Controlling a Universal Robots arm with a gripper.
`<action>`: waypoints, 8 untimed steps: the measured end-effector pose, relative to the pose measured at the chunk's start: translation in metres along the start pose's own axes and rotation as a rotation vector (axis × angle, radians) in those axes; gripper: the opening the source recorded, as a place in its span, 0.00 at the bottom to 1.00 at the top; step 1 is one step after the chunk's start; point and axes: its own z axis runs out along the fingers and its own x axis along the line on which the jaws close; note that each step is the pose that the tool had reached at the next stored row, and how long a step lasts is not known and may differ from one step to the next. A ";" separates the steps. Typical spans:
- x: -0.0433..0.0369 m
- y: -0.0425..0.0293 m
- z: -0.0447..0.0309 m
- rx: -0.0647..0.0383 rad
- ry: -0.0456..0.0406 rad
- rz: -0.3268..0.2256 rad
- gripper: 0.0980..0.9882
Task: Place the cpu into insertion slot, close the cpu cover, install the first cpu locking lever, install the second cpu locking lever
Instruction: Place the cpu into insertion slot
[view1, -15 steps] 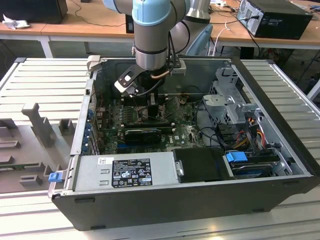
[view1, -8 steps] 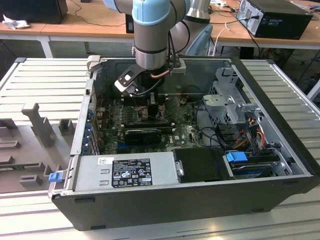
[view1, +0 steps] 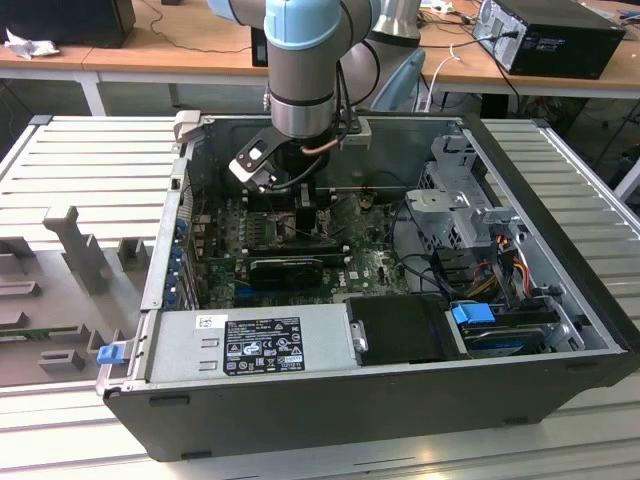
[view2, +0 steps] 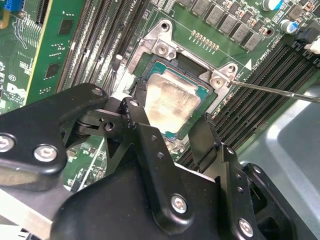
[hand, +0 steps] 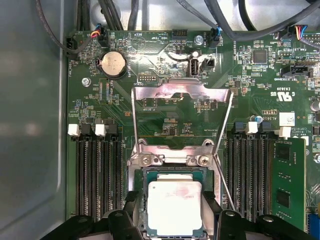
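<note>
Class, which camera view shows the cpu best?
The first wrist view: the cpu faces the camera squarely, lying in the insertion slot. The second wrist view shows the cpu at a slant. In the exterior view the arm stands in front of it.

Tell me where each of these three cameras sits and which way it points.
Exterior view: off the arm, above the open computer case, looking down into it; the arm reaches in.
First wrist view: on the arm, facing squarely onto the motherboard; the tool shows.
Second wrist view: on the arm, slanting past the tool toward the insertion slot.
Both wrist views share the cpu in that slot.
</note>
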 end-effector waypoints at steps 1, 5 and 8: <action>0.0000 0.0000 0.0000 0.000 0.0000 0.000 0.57; 0.0004 0.0000 0.0000 0.000 0.0001 0.000 0.57; -0.0001 0.0000 0.0000 0.000 0.0002 0.000 0.57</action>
